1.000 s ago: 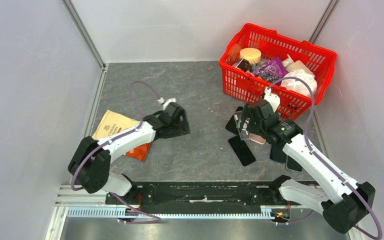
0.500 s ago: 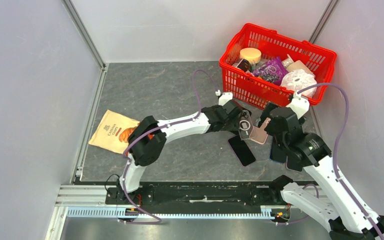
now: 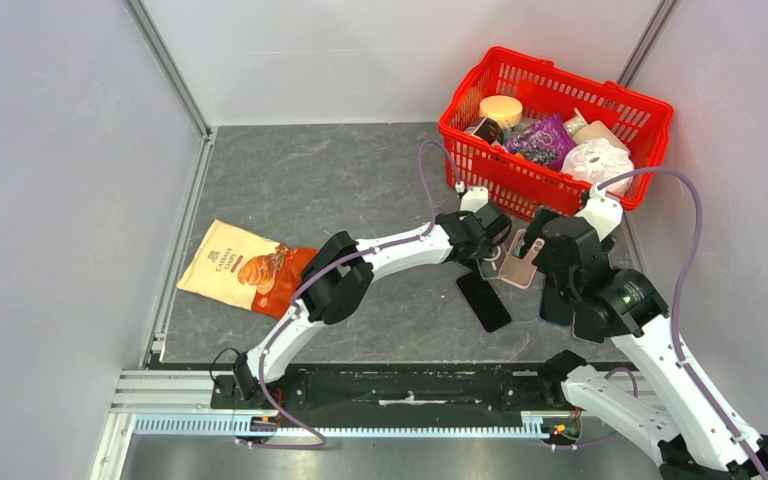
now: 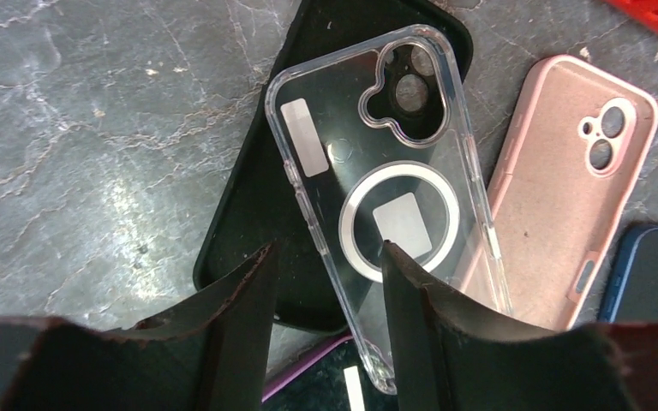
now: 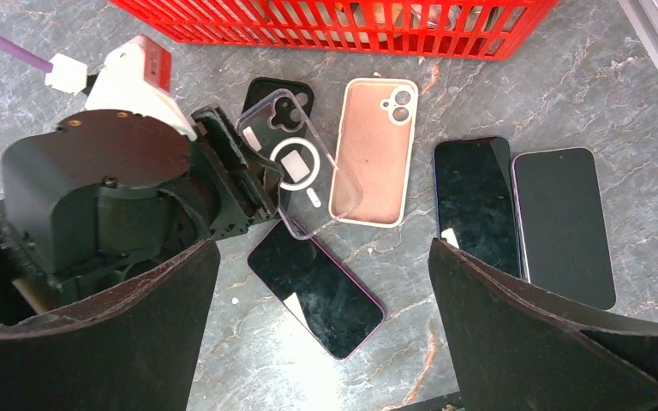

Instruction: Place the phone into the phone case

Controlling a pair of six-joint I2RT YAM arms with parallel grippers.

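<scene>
Low over the table (image 3: 340,180), left end effector (image 4: 330,295) sat partly open, fingers (image 4: 240,330) straddling a long edge of the clear case (image 4: 377,171), which lay across a black case (image 4: 248,197) and overlapped the face-up phone (image 5: 317,291), right end effector (image 5: 319,257) hung wide open, empty.

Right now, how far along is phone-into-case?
Done: nothing; all three phones lie uncased. In hand: the left end effector straddles the clear case edge, not clamped. The right end effector is open, empty. Left: grip the case, pick a phone, seat it.
</scene>
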